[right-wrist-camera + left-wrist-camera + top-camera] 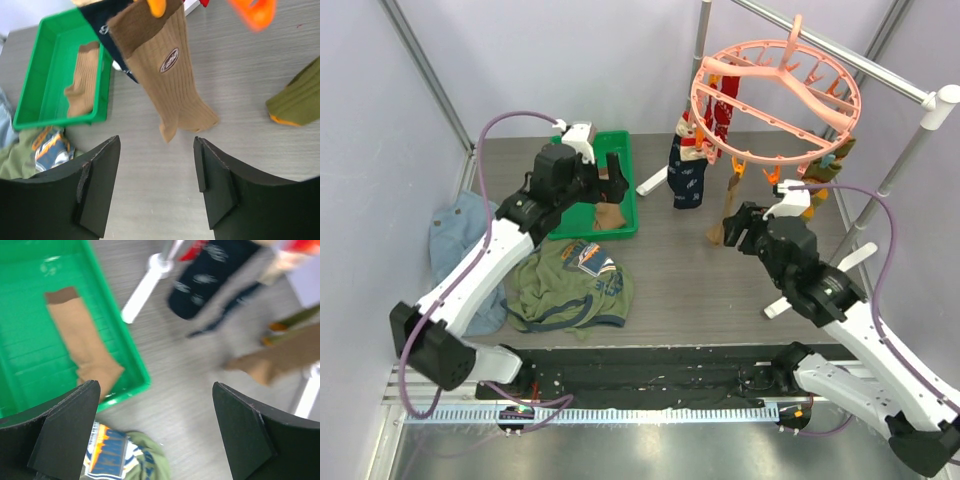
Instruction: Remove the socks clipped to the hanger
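The salmon-pink hanger (775, 85) hangs by its hook from the rail at the back right. A navy sock (687, 175), a red patterned sock (720, 110), a brown-tan sock (730, 205) and an olive sock (830, 165) hang from its clips. Another tan sock (610, 215) lies in the green tray (625, 150). My left gripper (612, 175) is open and empty above the tray's near right corner (135, 355). My right gripper (740, 228) is open and empty, just to the right of the foot of the hanging brown-tan sock (165, 75). An orange clip (252, 12) shows above it.
An olive-green T-shirt (570, 285) lies crumpled in front of the tray. A pale blue denim garment (455, 235) lies at the left edge. The white-and-grey rail stand (880, 70) spans the back right, with white feet (655, 180) on the table.
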